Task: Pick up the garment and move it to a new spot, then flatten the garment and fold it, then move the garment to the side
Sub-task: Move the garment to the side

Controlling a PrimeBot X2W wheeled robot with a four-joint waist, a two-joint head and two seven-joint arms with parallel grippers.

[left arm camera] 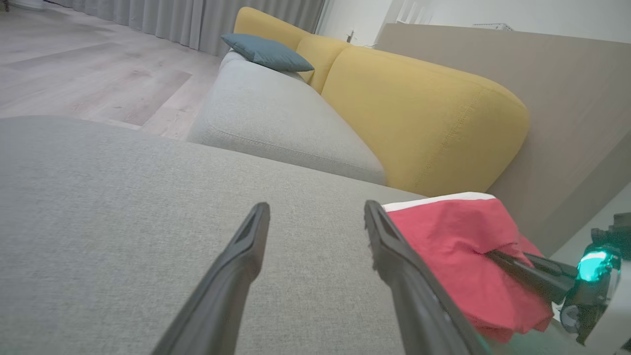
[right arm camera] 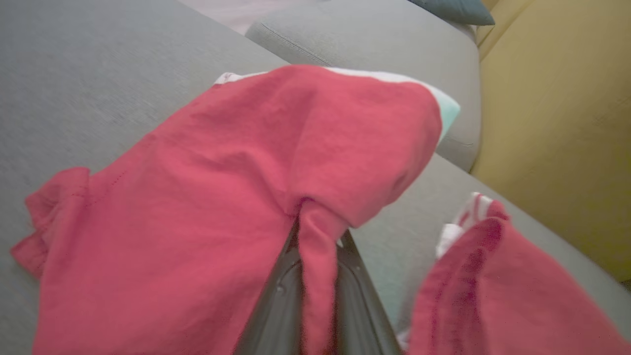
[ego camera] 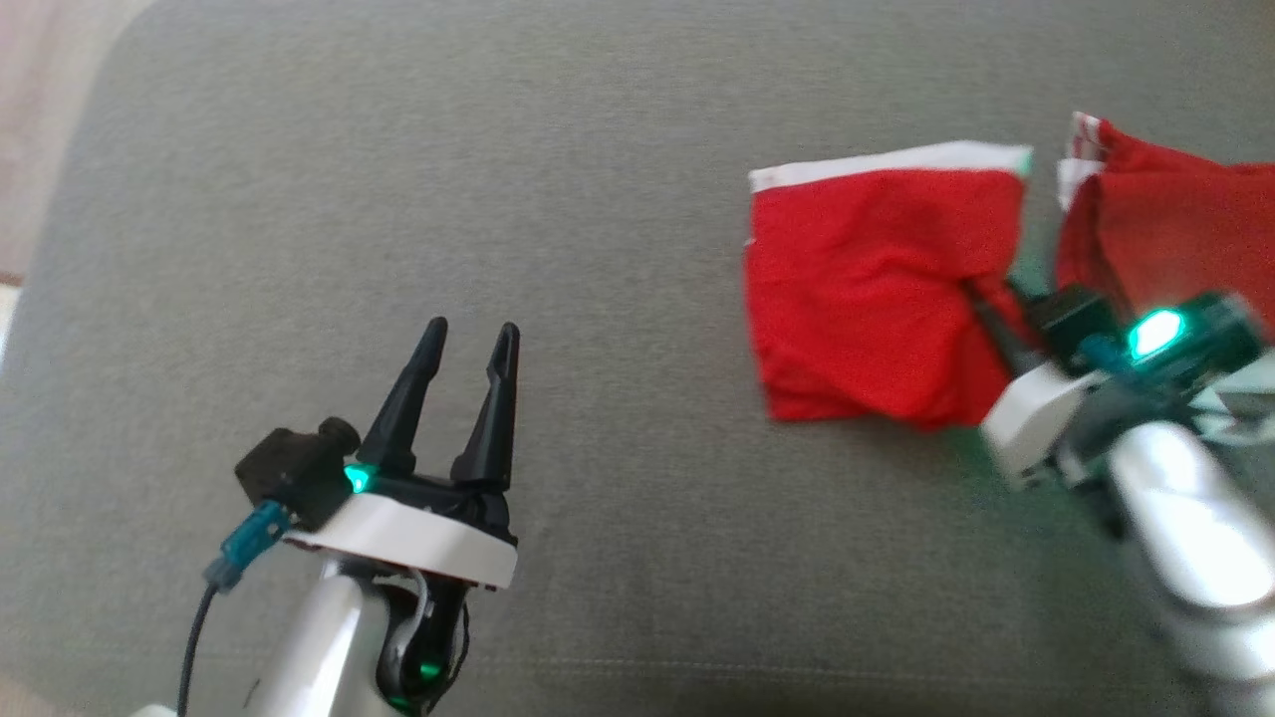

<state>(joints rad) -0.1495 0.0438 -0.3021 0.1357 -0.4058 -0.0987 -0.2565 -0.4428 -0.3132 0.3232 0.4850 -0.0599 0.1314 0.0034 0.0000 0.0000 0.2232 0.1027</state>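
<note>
Toward the right edge of the grey cushion (ego camera: 498,149) lay the red garment (ego camera: 857,289), white-banded, one fold clamped by the right gripper (ego camera: 974,297); left gripper (ego camera: 473,329) stood spread and empty near the front edge

Grey fabric cushion (ego camera: 448,149), broad and flat, stitched seam near the front edge. Lying on it toward the right: red garment (ego camera: 857,289) with a white band along the far edge, rumpled. Just beside, further right, a second red cloth (ego camera: 1175,219), white-striped trim.
</note>
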